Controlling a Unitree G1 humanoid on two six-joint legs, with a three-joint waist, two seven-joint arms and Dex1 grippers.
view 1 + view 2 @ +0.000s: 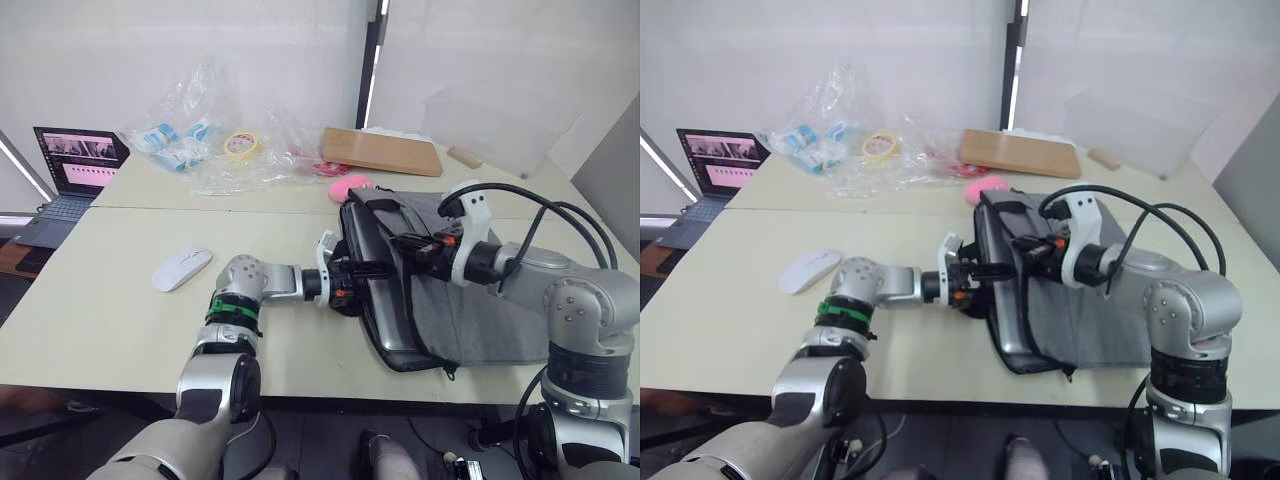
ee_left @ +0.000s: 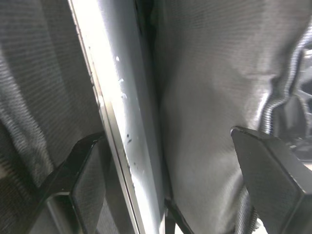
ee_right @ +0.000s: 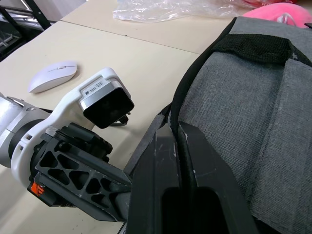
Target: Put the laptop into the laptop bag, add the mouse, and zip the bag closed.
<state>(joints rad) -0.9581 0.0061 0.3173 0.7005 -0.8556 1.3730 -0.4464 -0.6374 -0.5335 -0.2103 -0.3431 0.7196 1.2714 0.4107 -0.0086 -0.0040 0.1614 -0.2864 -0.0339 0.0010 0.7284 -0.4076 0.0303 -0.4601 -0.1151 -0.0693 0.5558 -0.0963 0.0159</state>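
Observation:
The grey laptop bag (image 1: 470,310) lies flat on the table to the right, its open side facing left. The silver laptop (image 1: 385,318) sits partly inside it, its long edge showing at the opening. My left gripper (image 1: 356,278) is at that opening; in the left wrist view it is open (image 2: 165,136), its fingers straddling the laptop's edge (image 2: 126,112) and the grey fabric. My right gripper (image 3: 178,129) is shut on the bag's black trimmed upper edge, holding the flap up. The white mouse (image 1: 182,268) rests on the table left of my left arm.
A fluffy pink ball (image 1: 350,185) touches the bag's far corner. Behind it lie a brown board (image 1: 382,150), crumpled plastic bags (image 1: 190,140), a tape roll (image 1: 243,145) and a clear bin (image 1: 500,120). A small dark laptop with lit screen (image 1: 70,165) stands far left.

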